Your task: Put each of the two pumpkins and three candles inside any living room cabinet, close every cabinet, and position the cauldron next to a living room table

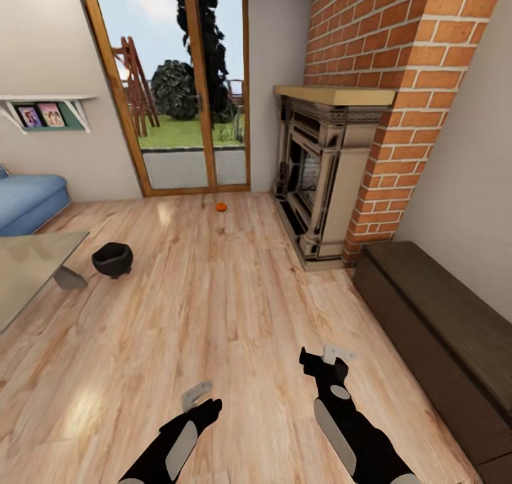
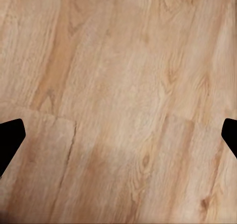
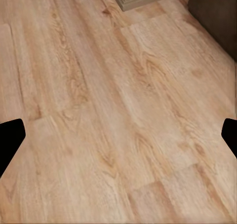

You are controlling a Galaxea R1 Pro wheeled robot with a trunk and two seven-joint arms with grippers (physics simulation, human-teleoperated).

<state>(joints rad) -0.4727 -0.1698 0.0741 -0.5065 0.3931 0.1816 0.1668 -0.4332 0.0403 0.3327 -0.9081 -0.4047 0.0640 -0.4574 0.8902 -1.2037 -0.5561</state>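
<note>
floor (image 1: 235,292): pale wood planks, slight sheen | cauldron (image 1: 112,259): matt black | table (image 1: 28,271): glossy glass | chimney (image 1: 398,79): rough brick

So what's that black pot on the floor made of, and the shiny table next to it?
The round matt black cauldron looks like dull cast metal, since it shows no shine at all, though a render leaves that open. The low grey coffee table seems to have a glass top: it is glossy and mirrors the room. Both sit on a pale wood-plank floor with visible grain.
</note>
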